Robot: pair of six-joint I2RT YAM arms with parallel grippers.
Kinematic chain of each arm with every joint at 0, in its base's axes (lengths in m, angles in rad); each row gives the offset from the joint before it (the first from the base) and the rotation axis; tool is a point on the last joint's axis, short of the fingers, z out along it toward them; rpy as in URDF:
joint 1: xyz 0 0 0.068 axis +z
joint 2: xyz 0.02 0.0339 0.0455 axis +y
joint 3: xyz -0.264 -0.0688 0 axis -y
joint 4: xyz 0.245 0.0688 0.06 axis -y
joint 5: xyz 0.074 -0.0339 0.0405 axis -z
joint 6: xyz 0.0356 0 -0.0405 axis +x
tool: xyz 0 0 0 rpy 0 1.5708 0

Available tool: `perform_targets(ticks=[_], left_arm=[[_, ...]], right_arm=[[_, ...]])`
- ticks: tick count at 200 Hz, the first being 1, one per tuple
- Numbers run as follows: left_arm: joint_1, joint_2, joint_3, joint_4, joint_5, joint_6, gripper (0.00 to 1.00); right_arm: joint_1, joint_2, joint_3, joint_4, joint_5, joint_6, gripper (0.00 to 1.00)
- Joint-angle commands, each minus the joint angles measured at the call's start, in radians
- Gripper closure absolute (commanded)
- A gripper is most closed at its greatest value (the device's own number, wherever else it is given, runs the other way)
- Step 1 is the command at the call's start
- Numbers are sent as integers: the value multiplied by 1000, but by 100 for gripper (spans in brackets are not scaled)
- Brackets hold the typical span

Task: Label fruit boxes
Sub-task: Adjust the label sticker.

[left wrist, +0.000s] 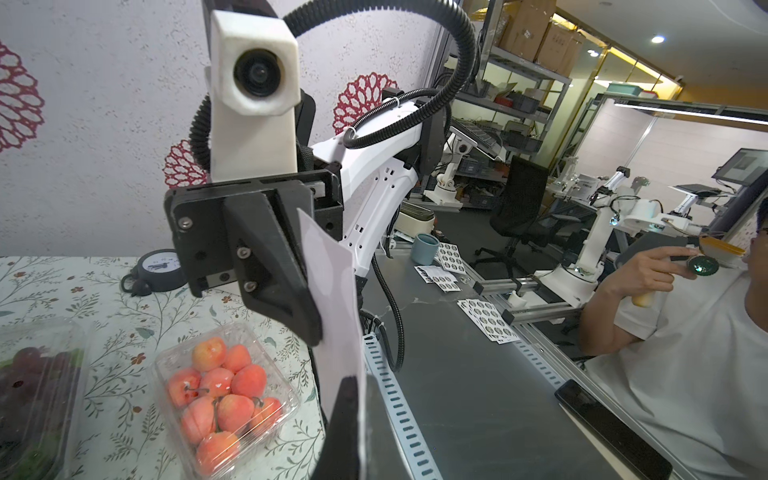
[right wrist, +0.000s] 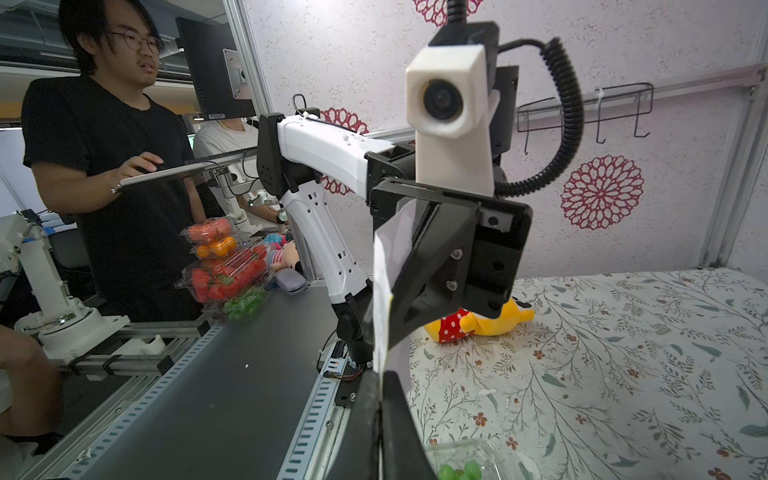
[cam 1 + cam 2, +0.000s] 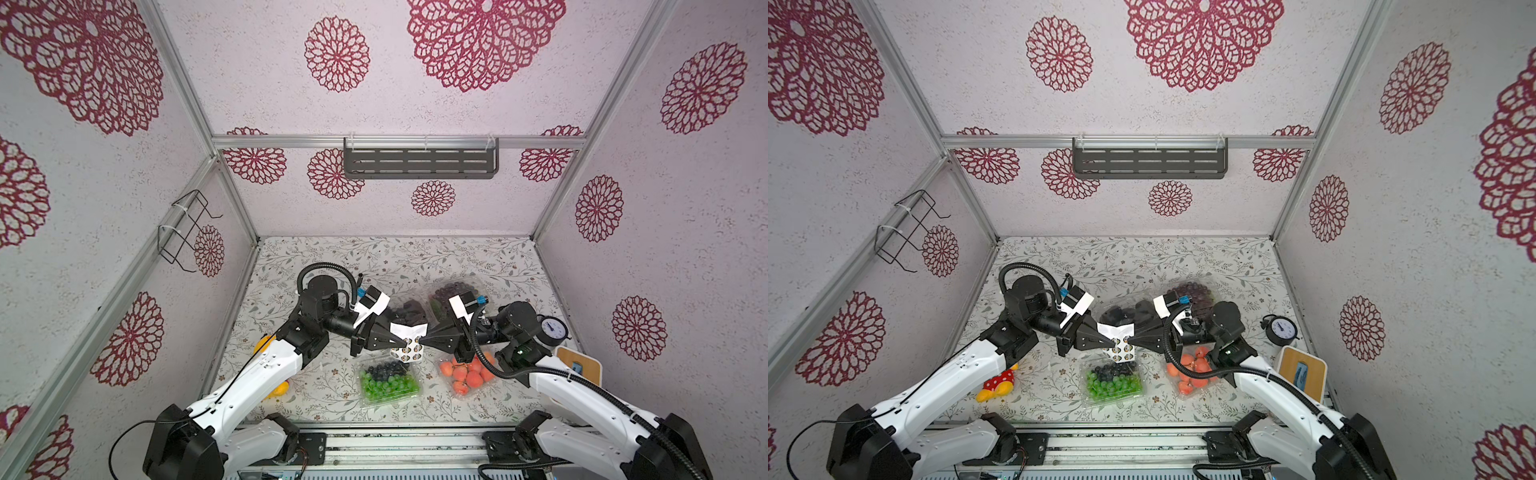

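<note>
Floral bench (image 3: 415, 257) carries green-and-blue fruit box (image 3: 388, 384) and orange-red box (image 3: 467, 376) near front, with black box (image 3: 405, 309) and purple box (image 3: 449, 290) behind. Left end effector (image 3: 404, 341) and right end effector (image 3: 420, 340) both pinch sticker sheet (image 3: 409, 347) above them, partly blocking black box. Plush toy (image 3: 997, 384) by left arm, dial gauge (image 3: 552, 331) by right.

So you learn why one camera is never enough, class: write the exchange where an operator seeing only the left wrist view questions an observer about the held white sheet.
Operator: Is the sticker sheet blank? I see only white.
Observer: No; a top view shows round stickers on its other face.
Operator: What lies under it?
Observer: The green-and-blue fruit box, roughly below the sheet.
Operator: Anything beside the left arm?
Observer: A yellow-and-red plush toy on the table.
</note>
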Motion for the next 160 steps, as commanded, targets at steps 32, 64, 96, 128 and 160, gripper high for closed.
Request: perform_targets(ticks=[32, 64, 96, 128, 160], left_arm=[[-7, 5, 14, -20, 20, 52, 100], [-9, 5, 13, -10, 7, 53, 100], [-10, 22, 16, 23, 5, 24, 100], [-11, 26, 13, 24, -8, 21, 100], [-11, 15, -7, 99, -19, -22, 79]], right_arm=[[18, 19, 6, 133, -39, 56, 84], [39, 8, -7, 146, -43, 47, 90], [43, 12, -6, 125, -48, 30, 100], [43, -23, -19, 97, -35, 1, 100], [43, -55, -6, -52, -19, -102, 100]])
